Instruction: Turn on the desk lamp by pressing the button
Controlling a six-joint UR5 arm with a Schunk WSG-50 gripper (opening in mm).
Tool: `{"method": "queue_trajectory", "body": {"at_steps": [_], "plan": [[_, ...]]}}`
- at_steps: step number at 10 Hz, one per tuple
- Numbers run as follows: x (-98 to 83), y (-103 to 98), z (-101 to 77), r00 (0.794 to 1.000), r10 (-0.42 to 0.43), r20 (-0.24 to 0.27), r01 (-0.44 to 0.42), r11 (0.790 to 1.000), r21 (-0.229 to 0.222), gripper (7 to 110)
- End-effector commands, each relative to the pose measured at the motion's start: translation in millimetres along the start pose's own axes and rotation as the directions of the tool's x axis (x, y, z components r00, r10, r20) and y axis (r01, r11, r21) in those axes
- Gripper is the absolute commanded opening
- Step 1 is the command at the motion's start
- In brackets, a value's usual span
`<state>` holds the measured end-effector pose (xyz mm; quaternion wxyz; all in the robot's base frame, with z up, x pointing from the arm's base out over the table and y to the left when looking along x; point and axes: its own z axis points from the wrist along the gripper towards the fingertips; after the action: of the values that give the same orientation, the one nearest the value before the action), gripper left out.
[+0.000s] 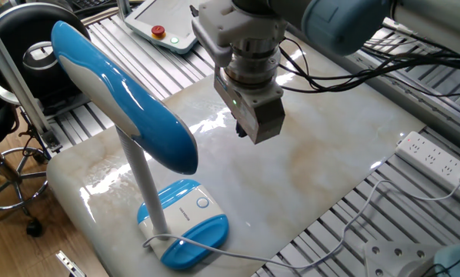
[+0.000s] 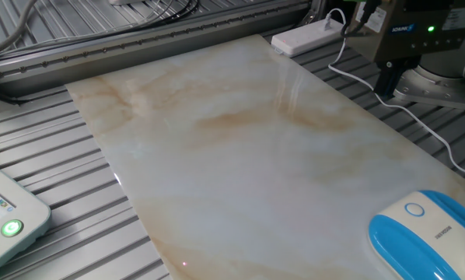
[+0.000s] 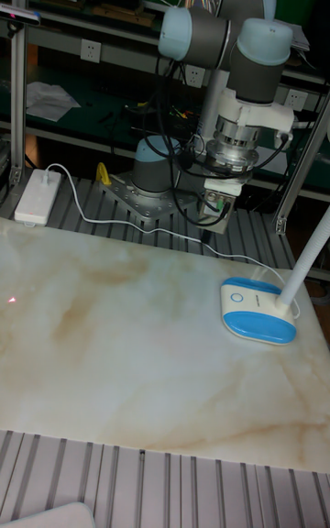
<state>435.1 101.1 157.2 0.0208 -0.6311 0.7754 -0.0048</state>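
Note:
The desk lamp stands at the near-left corner of the marble slab, its long blue-and-white head tilted on a slim white stem. The button is a small white disc on the oval base. The same button and base show in the other fixed view, and the button in the tall view. My gripper hangs above the slab, well up and to the right of the base and touching nothing. Only its dark tip shows on the gripper, so the gap between its fingers stays hidden.
The marble slab lies on a ribbed metal table. A white power strip sits at the right edge, and the lamp's thin cord trails along the front. A pendant with a red button lies at the back; a chair stands left.

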Motion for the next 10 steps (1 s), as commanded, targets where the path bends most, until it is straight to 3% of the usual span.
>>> {"method": "queue_trajectory", "body": {"at_steps": [1, 7, 10], "plan": [[4.1, 11.6, -1.7, 1.0, 0.016, -0.016, -0.016, 0.999, -0.048, 7], [7.5, 19.1, -2.2, 0.993, -0.119, -0.019, 0.117, 0.99, -0.081, 7], [8.8, 18.0, -2.2, 0.995, -0.097, -0.027, 0.094, 0.993, -0.077, 7]]}}
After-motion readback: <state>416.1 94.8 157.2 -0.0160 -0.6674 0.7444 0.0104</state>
